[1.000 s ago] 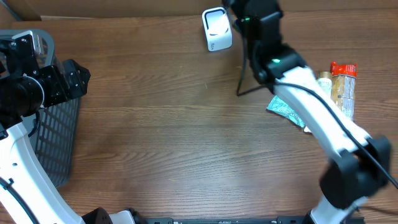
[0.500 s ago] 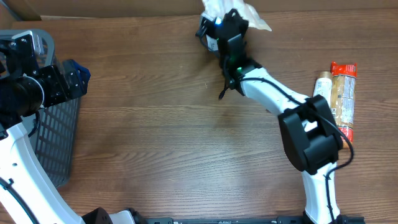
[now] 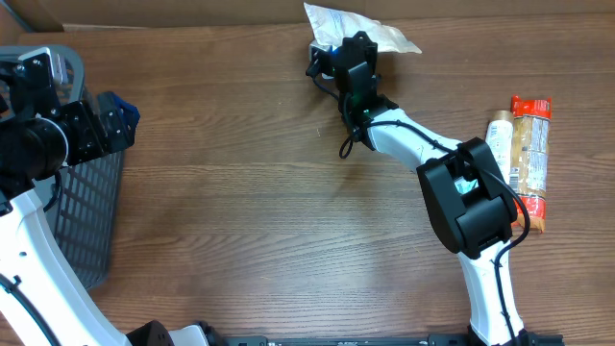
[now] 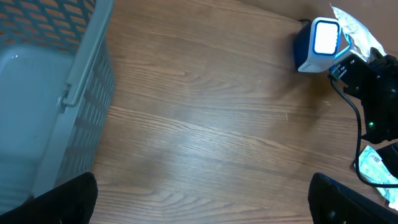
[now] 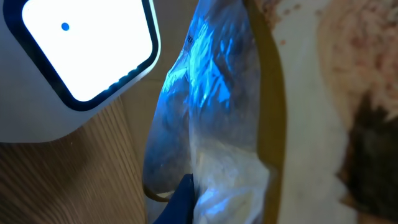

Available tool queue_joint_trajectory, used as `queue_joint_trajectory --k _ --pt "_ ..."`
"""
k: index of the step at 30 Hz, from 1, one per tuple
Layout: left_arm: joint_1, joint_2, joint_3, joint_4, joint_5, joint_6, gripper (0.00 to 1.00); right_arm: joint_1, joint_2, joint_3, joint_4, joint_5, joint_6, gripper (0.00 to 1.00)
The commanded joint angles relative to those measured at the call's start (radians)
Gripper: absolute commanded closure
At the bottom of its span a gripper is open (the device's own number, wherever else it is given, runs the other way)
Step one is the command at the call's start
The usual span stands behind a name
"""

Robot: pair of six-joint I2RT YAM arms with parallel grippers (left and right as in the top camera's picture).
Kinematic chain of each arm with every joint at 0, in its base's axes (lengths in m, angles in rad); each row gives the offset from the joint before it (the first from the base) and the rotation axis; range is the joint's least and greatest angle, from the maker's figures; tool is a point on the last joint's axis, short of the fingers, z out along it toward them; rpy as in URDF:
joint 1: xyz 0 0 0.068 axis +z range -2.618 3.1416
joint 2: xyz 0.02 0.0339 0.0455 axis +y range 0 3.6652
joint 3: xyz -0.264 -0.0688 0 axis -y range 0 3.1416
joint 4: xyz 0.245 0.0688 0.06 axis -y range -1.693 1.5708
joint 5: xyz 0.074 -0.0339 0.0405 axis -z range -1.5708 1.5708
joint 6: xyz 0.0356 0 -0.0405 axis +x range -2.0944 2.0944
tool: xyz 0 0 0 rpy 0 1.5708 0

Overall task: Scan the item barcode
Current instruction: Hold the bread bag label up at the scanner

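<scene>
We have the plastic packet (image 3: 382, 35) pinched in right gripper (image 3: 344, 52), just beside the lit scanner (image 4: 318, 41); scan unconfirmed. Left gripper (image 3: 106, 120) wide, empty.

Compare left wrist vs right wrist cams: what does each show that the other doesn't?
Left wrist only: the basket, a wide stretch of table, and a packet lying at lower right. Right wrist only: a close-up of blue light glowing on the clear plastic of the pouch, plus a blue dot on the lit window of the scanner. Both: the lit scanner with the pouch right beside its window.
</scene>
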Motion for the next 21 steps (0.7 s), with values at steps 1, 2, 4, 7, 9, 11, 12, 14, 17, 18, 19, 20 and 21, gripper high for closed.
queue_joint_trajectory --k 1,2,4,7,9,11,12,14,17,18,19,20,21 --pt "0.002 0.005 0.001 0.001 0.011 0.020 0.01 -0.003 0.011 0.009 0.012 0.013 -0.002 0.96" --pt "0.002 0.005 0.001 0.001 0.011 0.020 0.00 -0.003 0.012 0.009 0.012 0.013 0.001 0.96" --pt "0.002 0.005 0.001 0.001 0.011 0.020 0.01 -0.003 0.013 0.009 0.007 0.013 0.001 0.96" --pt "0.002 0.005 0.001 0.001 0.011 0.020 0.00 -0.003 0.013 0.009 0.000 0.013 0.001 0.96" --pt "0.002 0.005 0.001 0.001 0.011 0.020 0.00 -0.003 0.013 0.009 -0.010 0.013 0.001 0.96" --pt "0.002 0.005 0.001 0.001 0.010 0.020 0.01 -0.003 0.013 0.009 -0.028 0.013 0.000 0.96" --pt "0.002 0.005 0.001 0.001 0.011 0.020 0.01 -0.003 0.013 0.009 -0.037 0.013 0.001 0.96" --pt "0.002 0.005 0.001 0.001 0.011 0.020 0.00 -0.003 0.013 0.009 -0.049 0.017 0.001 0.96" --pt "0.002 0.005 0.001 0.001 0.011 0.020 0.00 -0.002 0.013 0.009 -0.042 0.029 0.000 0.96" --pt "0.002 0.005 0.001 0.001 0.011 0.020 0.00 -0.001 0.013 0.009 -0.031 0.037 0.000 0.96" --pt "0.002 0.005 0.001 0.001 0.011 0.020 0.01 0.000 0.013 0.009 -0.023 0.041 0.000 0.96" --pt "0.002 0.005 0.001 0.001 0.011 0.020 0.01 0.000 0.013 0.009 -0.010 0.047 0.000 0.96" --pt "0.002 0.005 0.001 0.001 0.011 0.020 0.01 0.001 0.013 0.009 0.001 0.053 0.000 0.96"
